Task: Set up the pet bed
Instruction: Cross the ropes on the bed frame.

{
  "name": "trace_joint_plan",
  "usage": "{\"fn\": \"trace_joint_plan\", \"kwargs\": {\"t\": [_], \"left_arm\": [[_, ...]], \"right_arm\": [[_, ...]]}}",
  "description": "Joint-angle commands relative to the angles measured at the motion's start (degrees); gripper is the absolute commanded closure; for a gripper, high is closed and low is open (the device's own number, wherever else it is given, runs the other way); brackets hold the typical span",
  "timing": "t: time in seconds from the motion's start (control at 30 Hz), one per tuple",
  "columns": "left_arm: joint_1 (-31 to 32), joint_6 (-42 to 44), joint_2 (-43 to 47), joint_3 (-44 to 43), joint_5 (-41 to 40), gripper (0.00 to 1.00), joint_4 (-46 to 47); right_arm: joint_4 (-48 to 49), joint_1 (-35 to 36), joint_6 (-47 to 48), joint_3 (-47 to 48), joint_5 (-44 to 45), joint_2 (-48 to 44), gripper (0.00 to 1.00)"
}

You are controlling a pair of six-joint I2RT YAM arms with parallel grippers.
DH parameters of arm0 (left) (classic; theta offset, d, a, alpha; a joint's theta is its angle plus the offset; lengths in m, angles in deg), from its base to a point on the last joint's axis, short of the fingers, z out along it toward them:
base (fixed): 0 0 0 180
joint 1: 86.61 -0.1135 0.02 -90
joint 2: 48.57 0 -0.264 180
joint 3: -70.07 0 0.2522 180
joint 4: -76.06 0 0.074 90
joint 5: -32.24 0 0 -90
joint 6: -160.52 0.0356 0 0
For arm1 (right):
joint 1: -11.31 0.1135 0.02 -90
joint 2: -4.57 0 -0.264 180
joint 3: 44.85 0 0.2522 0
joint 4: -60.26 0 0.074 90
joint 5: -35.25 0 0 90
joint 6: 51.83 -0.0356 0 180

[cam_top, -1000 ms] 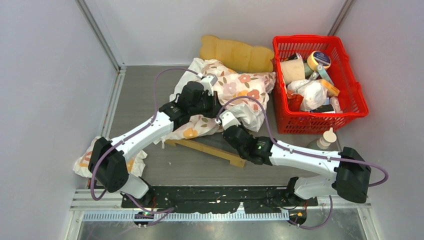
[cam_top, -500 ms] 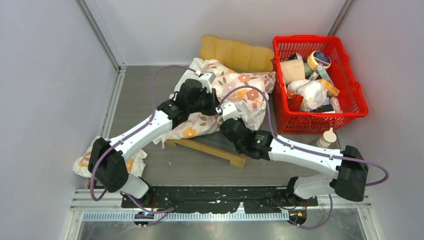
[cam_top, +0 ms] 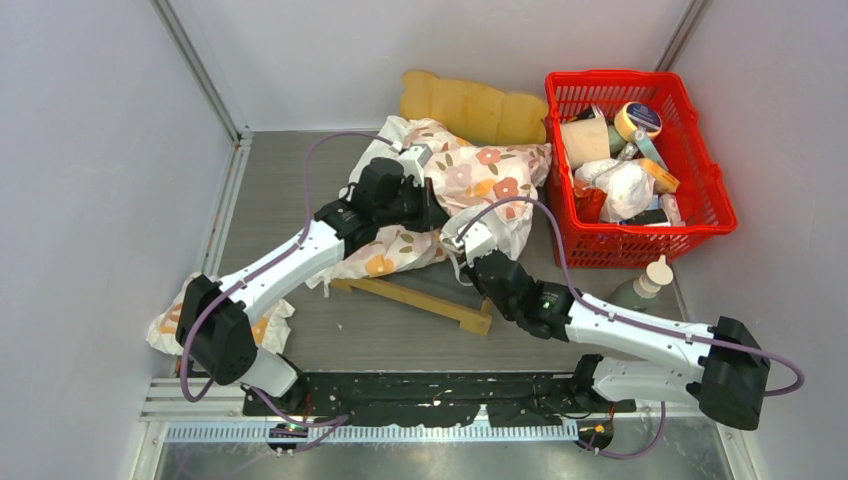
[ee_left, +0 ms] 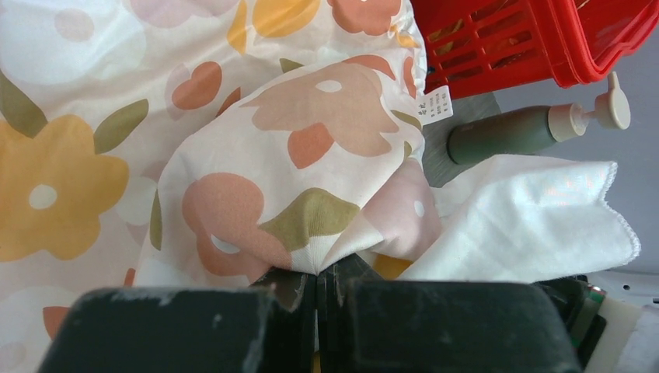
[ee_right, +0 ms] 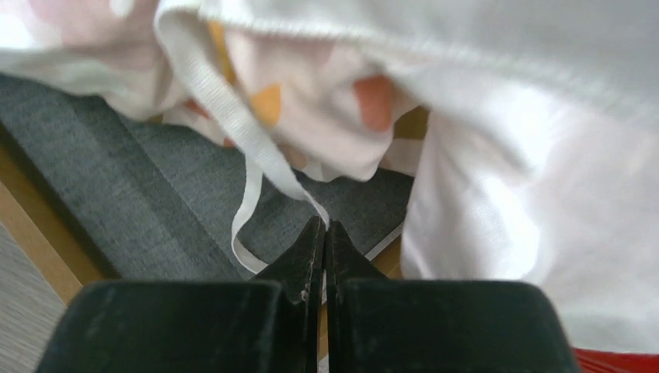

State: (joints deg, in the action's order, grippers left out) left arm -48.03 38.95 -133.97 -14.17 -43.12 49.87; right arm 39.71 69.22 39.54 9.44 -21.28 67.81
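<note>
The pet bed stands mid-table, its scalloped headboard (cam_top: 473, 108) against the back wall and a light-wood side rail (cam_top: 410, 298) toward me. A white floral cushion (cam_top: 480, 175) lies bunched over it, hiding most of the bed's surface. My left gripper (cam_top: 425, 205) is shut on a fold of the floral cushion (ee_left: 311, 155), pinched at the fingertips (ee_left: 299, 284). My right gripper (cam_top: 462, 245) is shut on the cushion's thin white tie (ee_right: 233, 116), which runs down into the fingertips (ee_right: 311, 241) just above the bed's dark grey surface (ee_right: 116, 202).
A red basket (cam_top: 700, 215) full of items stands at the back right, close to the cushion. A green pump bottle (cam_top: 640, 285) stands in front of it. A second floral cloth (cam_top: 170, 320) sits by the left arm's base. A white cloth (ee_left: 528, 225) lies under the left wrist.
My right arm has turned a little with the white tie, its jaws staying shut on it. The left gripper keeps its hold and has barely moved.
</note>
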Motion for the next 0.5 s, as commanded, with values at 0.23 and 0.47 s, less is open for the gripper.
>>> {"fn": "trace_joint_plan", "kwargs": {"t": [0.23, 0.47], "left_arm": [[-0.5, -0.7, 1.8, -0.8, 1.0, 1.0, 2.9], [-0.6, -0.4, 2.1, -0.8, 0.4, 1.0, 2.3]], "right_arm": [[5.1, 1.7, 8.7, -2.3, -5.2, -2.1, 0.95], [0.3, 1.8, 5.1, -2.0, -9.7, -3.5, 0.95]]}}
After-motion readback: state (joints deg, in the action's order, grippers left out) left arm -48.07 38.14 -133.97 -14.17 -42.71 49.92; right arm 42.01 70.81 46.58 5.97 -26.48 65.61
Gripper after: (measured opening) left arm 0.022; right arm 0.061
